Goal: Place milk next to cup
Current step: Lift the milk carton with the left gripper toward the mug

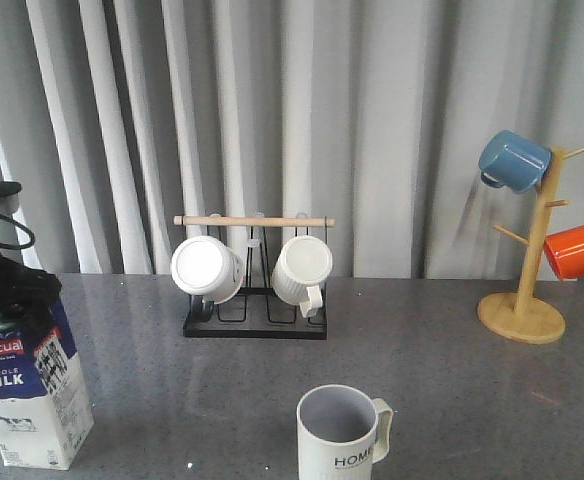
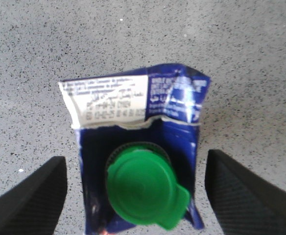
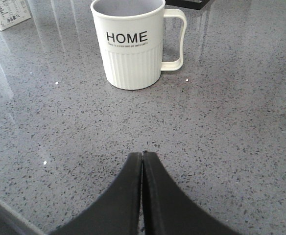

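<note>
Pincer work comes first: the left pincer hangs released directly over the milk, its two dark fingers spread wide on either side of the carton's top and touching nothing. From the wrist view the green cap sits almost midway between them, a good line-up. In the front view the milk stands upright at the near left of the grey desk, with the left arm's dark bulk just above it.

To do this grasp well, I would judge that the fingers should drop past the crumpled gable and close on the flat side walls below it, squeezing gently since the carton looks soft and already creased. A grip on the gable alone may slip or tilt the carton.

The right pincer is clenched on nothing, low over the desk and facing the cup, which stands upright well apart from the milk, at the near middle. Bare desk to the cup's left looks like the natural place to set the carton.

Farther back stand a black rack with two white mugs and a wooden mug tree.
</note>
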`<state>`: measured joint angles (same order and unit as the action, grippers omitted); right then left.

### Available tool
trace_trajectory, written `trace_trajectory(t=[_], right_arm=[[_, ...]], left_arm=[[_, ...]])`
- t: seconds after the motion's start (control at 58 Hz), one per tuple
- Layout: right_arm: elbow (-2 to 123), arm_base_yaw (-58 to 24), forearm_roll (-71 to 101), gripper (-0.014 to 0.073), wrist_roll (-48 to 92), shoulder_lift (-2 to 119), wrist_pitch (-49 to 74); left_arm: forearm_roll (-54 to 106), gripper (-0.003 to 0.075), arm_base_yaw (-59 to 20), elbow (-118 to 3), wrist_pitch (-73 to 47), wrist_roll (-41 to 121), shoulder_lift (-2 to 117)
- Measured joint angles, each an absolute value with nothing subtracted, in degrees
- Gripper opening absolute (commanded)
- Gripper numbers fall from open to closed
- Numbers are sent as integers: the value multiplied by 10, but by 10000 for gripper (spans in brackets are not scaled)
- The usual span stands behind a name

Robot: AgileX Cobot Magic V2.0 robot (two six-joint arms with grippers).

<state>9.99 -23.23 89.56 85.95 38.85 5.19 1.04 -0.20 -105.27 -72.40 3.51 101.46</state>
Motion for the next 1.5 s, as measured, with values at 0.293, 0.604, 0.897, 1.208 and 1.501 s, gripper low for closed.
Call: trace_trajectory(t=[0.293,0.604,0.897,1.208,1.501], right_arm=[[100,-232,896,-8,860,388,52],[100,-232,896,-8,860,388,51],[100,-232,896,-8,860,388,51],[100,-232,896,-8,860,388,51],[100,-232,896,-8,860,388,51]], left_arm=[[0,516,-2,-1053,-714,35,1032],[0,305,-2,-1053,-704,35,1046],[17,90,-2,-1053,-704,35,1044],[186,5,-2,-1053,-673,120,982],[351,-8,-29,-1105,-644,182,955]])
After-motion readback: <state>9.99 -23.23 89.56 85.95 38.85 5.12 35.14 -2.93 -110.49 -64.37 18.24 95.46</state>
